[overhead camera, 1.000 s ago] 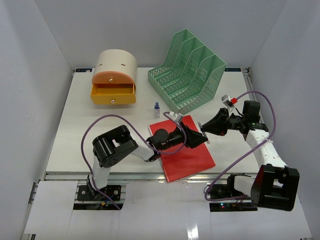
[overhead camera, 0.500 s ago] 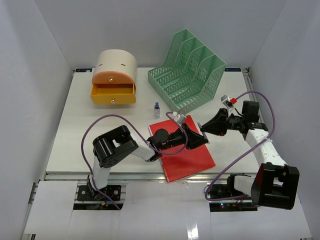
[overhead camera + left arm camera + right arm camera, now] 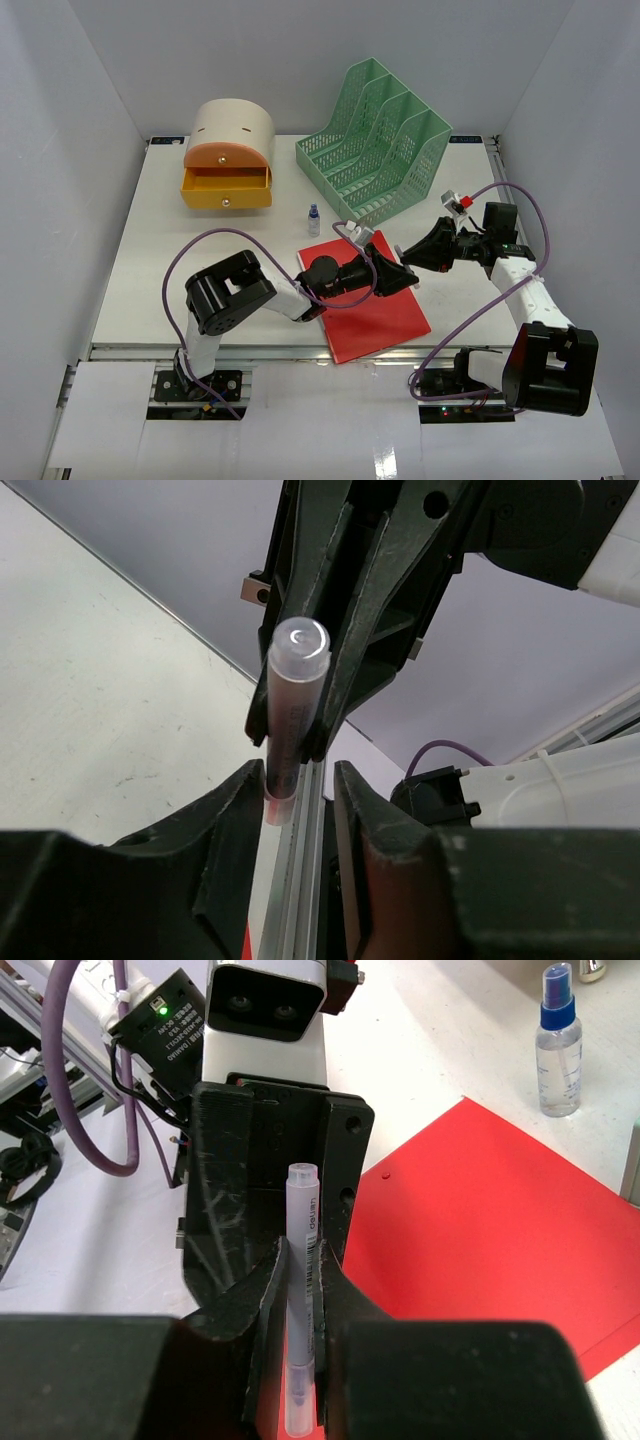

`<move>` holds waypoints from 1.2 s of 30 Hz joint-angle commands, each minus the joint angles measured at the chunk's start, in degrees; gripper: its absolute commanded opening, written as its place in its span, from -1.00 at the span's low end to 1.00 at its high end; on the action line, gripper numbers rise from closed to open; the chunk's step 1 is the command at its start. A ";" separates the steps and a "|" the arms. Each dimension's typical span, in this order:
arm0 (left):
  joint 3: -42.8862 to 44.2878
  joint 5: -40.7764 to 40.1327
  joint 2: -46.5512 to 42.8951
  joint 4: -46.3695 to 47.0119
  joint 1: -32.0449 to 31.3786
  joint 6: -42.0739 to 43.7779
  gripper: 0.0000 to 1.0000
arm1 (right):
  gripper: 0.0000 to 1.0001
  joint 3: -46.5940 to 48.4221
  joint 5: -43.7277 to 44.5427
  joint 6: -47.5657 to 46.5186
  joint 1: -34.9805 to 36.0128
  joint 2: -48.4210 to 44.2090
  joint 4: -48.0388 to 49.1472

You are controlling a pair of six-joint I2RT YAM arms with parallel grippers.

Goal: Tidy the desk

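The white desk (image 3: 200, 250) holds a red folder (image 3: 375, 310) at front centre. My two grippers meet tip to tip above the folder's far right corner. My right gripper (image 3: 405, 258) is shut on a grey pen (image 3: 303, 1250) and holds it in the air. The pen (image 3: 290, 695) points into my left gripper (image 3: 300, 790), whose jaws stand apart. The pen's end lies between them, close to the left finger (image 3: 230, 820). In the right wrist view the left gripper's black fingers (image 3: 215, 1200) flank the pen's cap.
A green mesh file rack (image 3: 380, 140) stands at the back right. A beige round drawer box (image 3: 230, 150) with its yellow drawer pulled out stands at the back left. A small spray bottle (image 3: 313, 219) stands just behind the folder.
The two grippers have closed in on each other well above the folder. The pen stays in the right gripper.
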 commanded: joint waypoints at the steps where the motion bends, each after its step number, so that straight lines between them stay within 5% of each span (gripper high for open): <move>1: 1.89 1.18 -3.06 9.11 -0.38 0.91 -0.23 | -0.84 1.35 -3.38 -1.44 -0.12 0.06 -0.98; 9: -2.35 0.53 -5.95 8.52 -0.12 1.31 -0.96 | -0.55 1.61 -2.82 -1.78 -0.17 0.02 -1.45; 16: -13.05 -3.06 -12.93 6.39 2.56 -0.42 -1.00 | 0.23 3.63 3.26 -7.18 -0.25 -1.60 -7.10; 20: -21.58 -5.28 -21.87 1.71 6.70 -3.05 -1.00 | 0.31 4.23 6.93 -6.93 -1.01 -3.26 -7.09; 26: -29.32 -12.61 -44.61 -21.26 18.99 -8.02 -1.00 | 0.30 3.56 6.00 -8.45 -4.12 -5.30 -7.46; 30: -22.57 -22.46 -61.51 -49.39 28.01 -10.78 -1.00 | 0.29 3.46 6.40 -8.45 -4.66 -6.00 -7.31; 32: -17.91 -22.95 -63.60 -58.10 35.12 -13.49 -1.00 | 0.29 3.39 6.84 -8.31 -4.74 -6.00 -7.31; 36: -7.53 -9.74 -55.30 -70.44 52.48 -21.38 -1.00 | 0.29 3.31 6.89 -8.17 -4.86 -6.09 -7.31</move>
